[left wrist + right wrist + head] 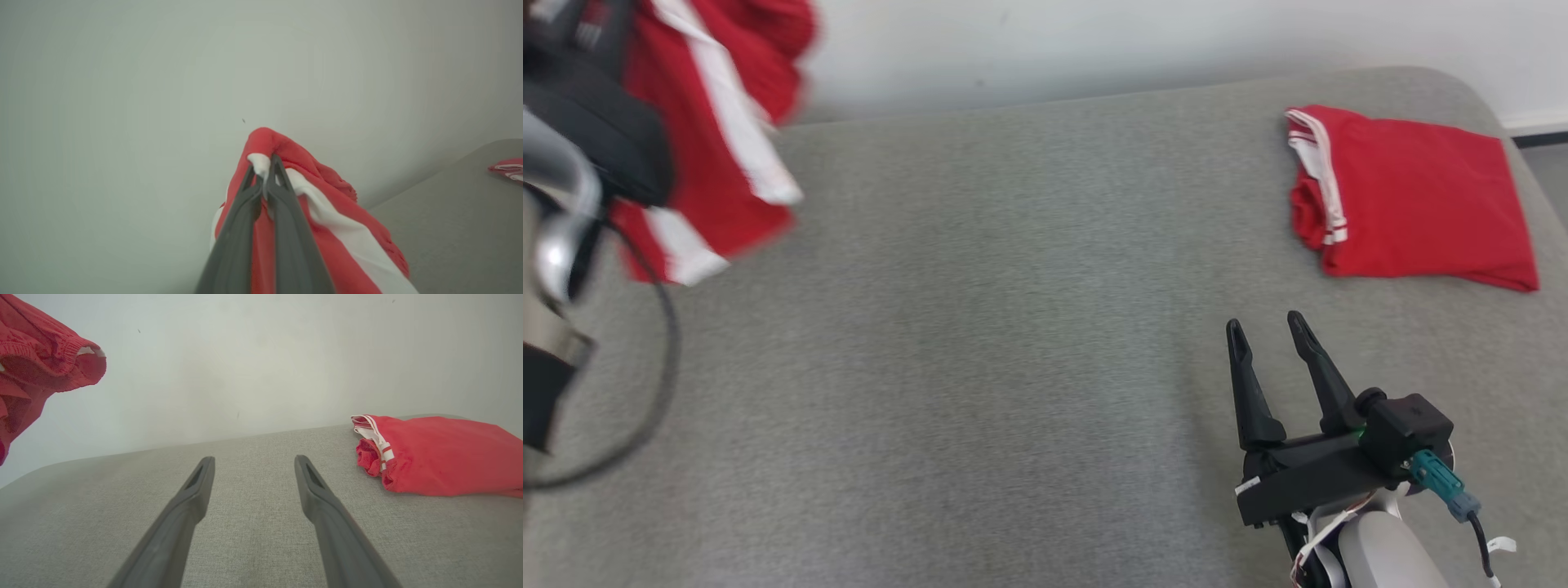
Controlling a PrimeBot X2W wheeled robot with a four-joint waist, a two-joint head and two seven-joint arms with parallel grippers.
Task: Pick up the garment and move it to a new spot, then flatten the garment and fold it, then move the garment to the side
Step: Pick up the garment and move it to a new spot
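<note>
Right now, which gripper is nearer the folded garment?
Right. The right gripper lies open on the robot's side of the folded garment, apart from it. The left gripper is up high, far off to the left, shut on another red garment.

No legible text, no labels, no brands, no numbers or signs — nothing can be read

Head: above grey pad (1013, 367), looking down.
Left wrist: close on lifted garment (282, 145), facing wall (122, 81).
Right wrist: low, facing wall.
Shared: folded garment (1421, 196).
</note>
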